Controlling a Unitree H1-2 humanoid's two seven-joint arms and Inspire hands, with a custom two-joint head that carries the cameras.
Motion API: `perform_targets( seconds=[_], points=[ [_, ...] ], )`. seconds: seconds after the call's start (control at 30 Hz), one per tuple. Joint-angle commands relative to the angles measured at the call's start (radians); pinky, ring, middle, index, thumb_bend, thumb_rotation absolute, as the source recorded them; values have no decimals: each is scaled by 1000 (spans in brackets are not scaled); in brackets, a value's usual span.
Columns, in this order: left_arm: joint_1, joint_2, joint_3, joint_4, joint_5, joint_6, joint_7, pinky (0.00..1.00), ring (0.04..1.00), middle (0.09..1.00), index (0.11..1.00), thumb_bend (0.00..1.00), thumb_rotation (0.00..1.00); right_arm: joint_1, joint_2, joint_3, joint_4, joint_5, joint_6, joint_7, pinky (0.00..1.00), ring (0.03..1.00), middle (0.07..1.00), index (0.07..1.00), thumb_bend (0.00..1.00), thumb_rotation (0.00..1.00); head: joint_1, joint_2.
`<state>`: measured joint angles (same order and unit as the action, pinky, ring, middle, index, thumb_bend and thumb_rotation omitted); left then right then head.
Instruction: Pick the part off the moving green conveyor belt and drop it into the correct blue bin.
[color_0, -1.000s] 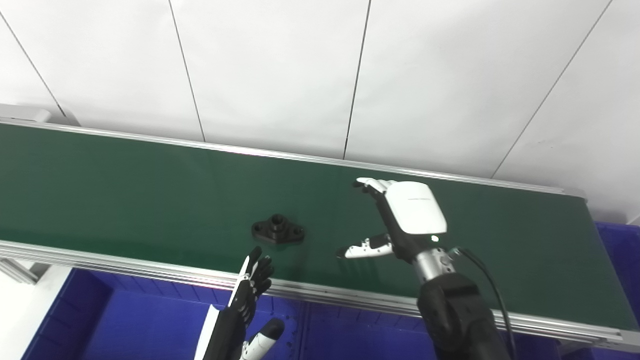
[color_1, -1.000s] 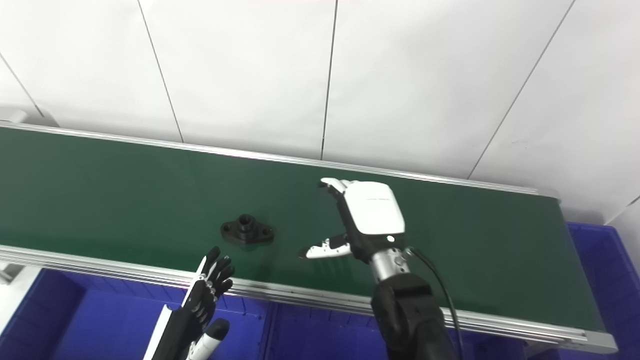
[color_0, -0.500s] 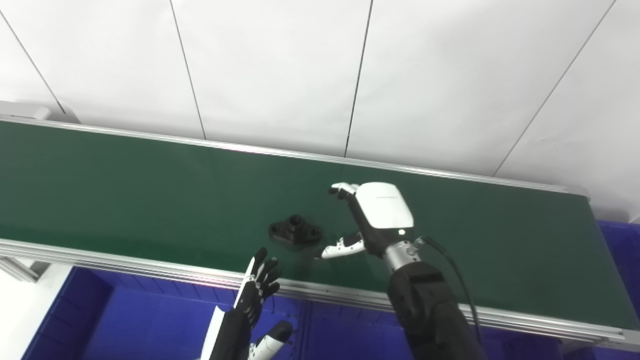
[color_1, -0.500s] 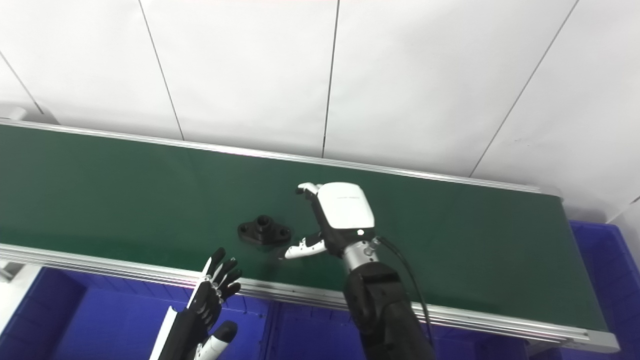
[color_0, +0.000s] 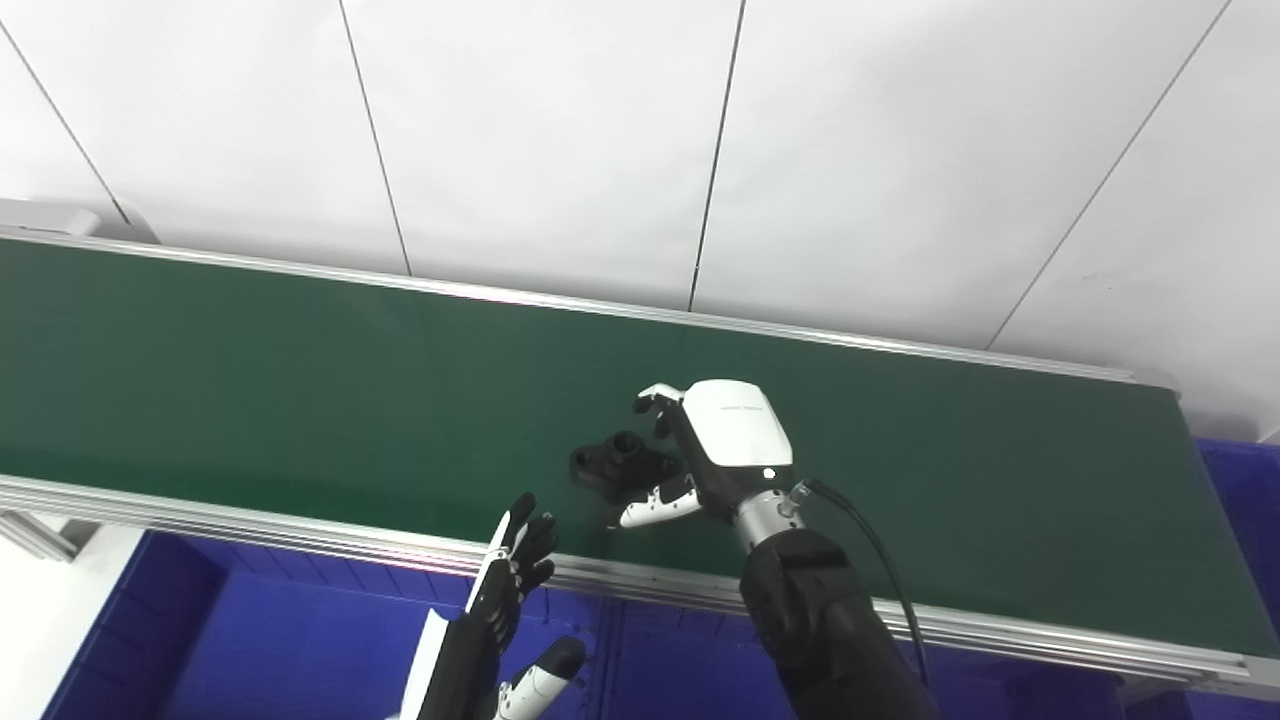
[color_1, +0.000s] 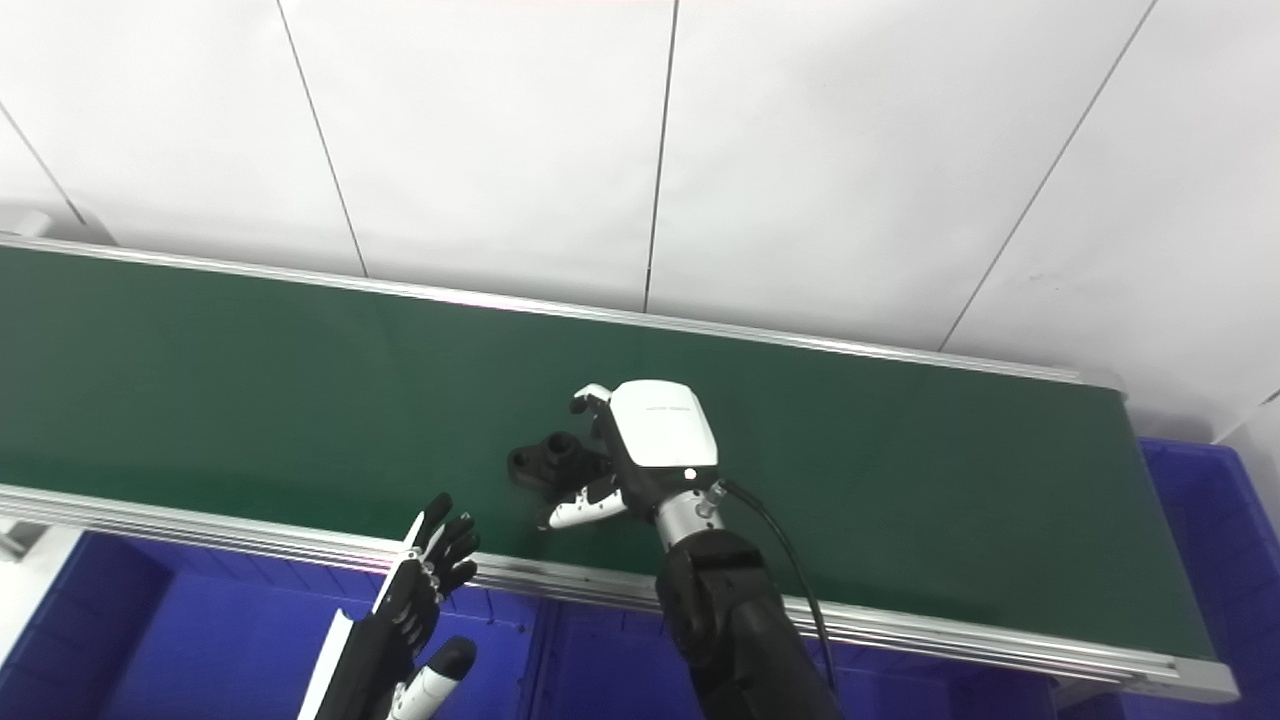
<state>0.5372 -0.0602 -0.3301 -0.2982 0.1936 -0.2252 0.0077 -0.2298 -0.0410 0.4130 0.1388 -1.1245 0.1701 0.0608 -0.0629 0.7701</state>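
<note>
A black flanged part (color_0: 618, 462) with a raised hub lies on the green conveyor belt (color_0: 250, 380) near its front edge. My right hand (color_0: 705, 450) is at the part's right end, fingers curled over it from behind and the thumb (color_0: 652, 506) reaching under its front; the right flange is hidden by the palm. The fingers are still apart around the part, and the part rests on the belt. My left hand (color_0: 505, 620) hovers open below the belt's front rail, over a blue bin (color_0: 250, 650).
An aluminium rail (color_0: 300, 535) runs along the belt's front edge, another along the back. Blue bins sit below the belt, one at bottom left and one at the far right (color_0: 1240, 500). A white panelled wall stands behind.
The part has ridden right along the belt. My right hand has moved left and down to meet it, its fingers curling around the part's right end. The left hand barely shifted.
</note>
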Motion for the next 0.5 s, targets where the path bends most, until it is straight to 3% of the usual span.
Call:
perform_targets(
  seconds=[0.0,0.1,0.23,0.27,0.33,0.47],
  points=[
    [8,-40,-31,-10,9,-41,13,900,925,944,975,693,753,-43,15,4,7,15,2,-57,620,645,563,694,991,405,4,1],
    [10,-42,-36,-11,12,-36,16,896,927,947,975,696,753,-46,15,10,37,35,-5,-95,557,586,496,662,917,324,11,2],
    [11,-41,-42,-15,5,-28,13,900,931,951,977,687,752,-49,8,26,70,52,-20,-143,529,551,449,637,812,286,18,3],
    [10,-41,-43,-16,4,-26,12,901,933,953,980,678,750,-49,6,29,78,59,-25,-157,518,523,419,567,668,221,18,3],
    [10,-42,-45,-17,1,-24,11,902,934,953,981,669,750,-48,3,36,99,70,-37,-191,507,481,385,507,546,166,21,4],
    [7,-40,-45,-14,-3,-23,10,901,934,951,982,640,743,-49,-14,66,116,63,-25,-220,484,437,368,489,512,147,19,4]
  ],
)
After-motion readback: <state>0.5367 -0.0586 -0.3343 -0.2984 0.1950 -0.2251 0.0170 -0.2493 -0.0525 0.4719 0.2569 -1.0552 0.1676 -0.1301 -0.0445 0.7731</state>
